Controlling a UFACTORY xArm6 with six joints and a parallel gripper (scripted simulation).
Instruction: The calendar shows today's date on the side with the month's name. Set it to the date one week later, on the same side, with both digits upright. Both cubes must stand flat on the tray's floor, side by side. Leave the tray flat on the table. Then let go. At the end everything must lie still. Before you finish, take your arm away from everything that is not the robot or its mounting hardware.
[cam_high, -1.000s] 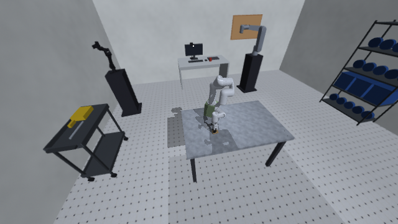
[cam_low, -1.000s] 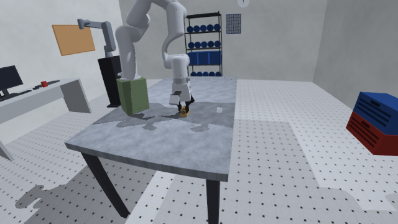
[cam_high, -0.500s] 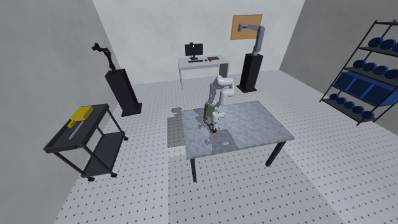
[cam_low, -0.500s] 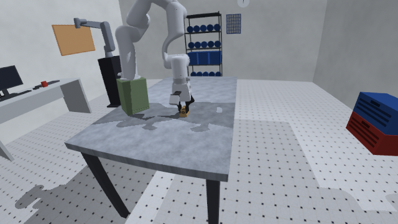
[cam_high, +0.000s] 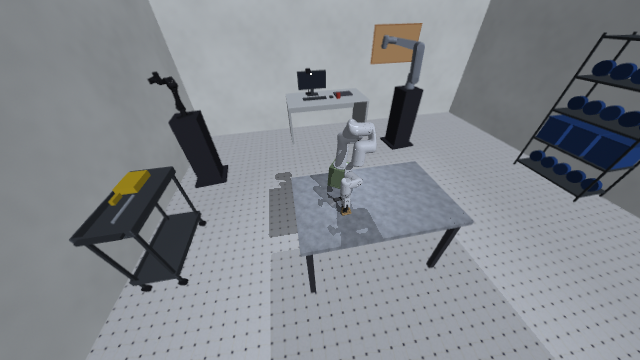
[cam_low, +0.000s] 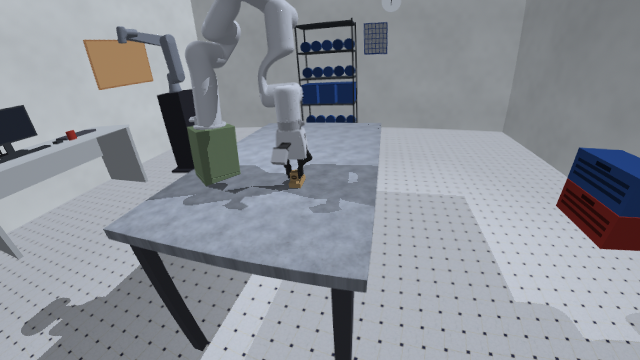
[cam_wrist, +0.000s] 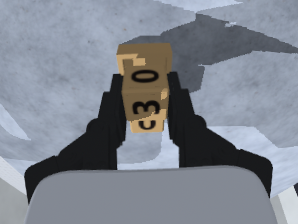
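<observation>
The small wooden calendar (cam_high: 345, 212) (cam_low: 296, 181) stands on the grey table near its middle. In the wrist view I see its tan tray (cam_wrist: 144, 54) and two digit cubes in a row, one showing 0 (cam_wrist: 144, 76) and one showing 3 (cam_wrist: 143, 107). Dark lettering shows below the 3. My gripper (cam_wrist: 145, 87) (cam_low: 296, 173) (cam_high: 345, 208) points straight down over the calendar. Its black fingers press on both sides of the cube row, shut on a digit cube. I cannot tell which cube the fingertips clamp.
The arm stands on a green block (cam_low: 214, 153) (cam_high: 335, 175) at the table's back left. The table (cam_low: 280, 235) has edges close on the right and front. A desk, a cart and shelves stand away from the table.
</observation>
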